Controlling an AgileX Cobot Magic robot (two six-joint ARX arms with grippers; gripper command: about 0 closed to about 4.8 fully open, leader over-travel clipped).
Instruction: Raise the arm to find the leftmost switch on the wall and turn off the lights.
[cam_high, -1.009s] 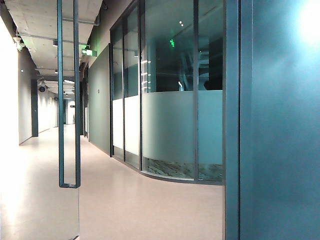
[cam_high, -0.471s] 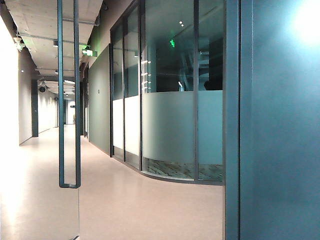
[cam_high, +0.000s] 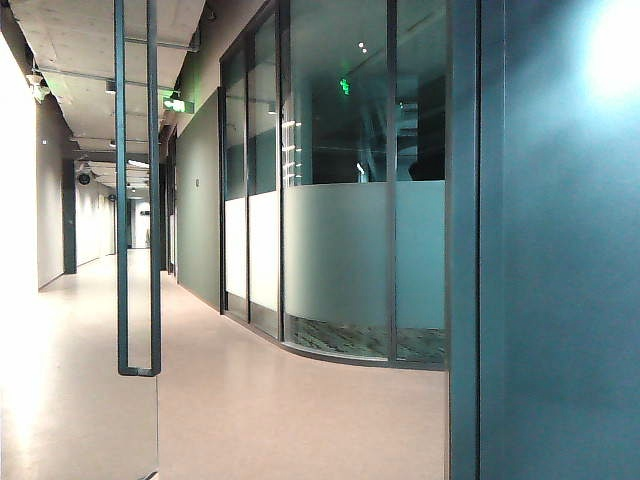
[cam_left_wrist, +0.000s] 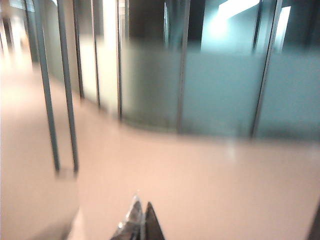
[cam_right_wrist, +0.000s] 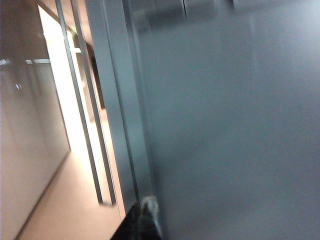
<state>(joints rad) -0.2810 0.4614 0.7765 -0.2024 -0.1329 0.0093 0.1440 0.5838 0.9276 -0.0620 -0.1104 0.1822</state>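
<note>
Wrist views: left gripper (cam_left_wrist: 141, 222), right gripper (cam_right_wrist: 145, 220) closed, airborne.

The left end effector (cam_left_wrist: 142, 222) is showing only its fingertips in its wrist view, pressed together with no gap and gripping nothing. The right end effector (cam_right_wrist: 145, 220) is also showing just its tips, blurred, apparently closed together and empty. Neither arm is appearing in the exterior view.

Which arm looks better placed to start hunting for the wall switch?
Right, probably. The right gripper, fingertips together, sits close to the grey wall; the left gripper, also closed, faces open floor. No switch is visible yet.
</note>
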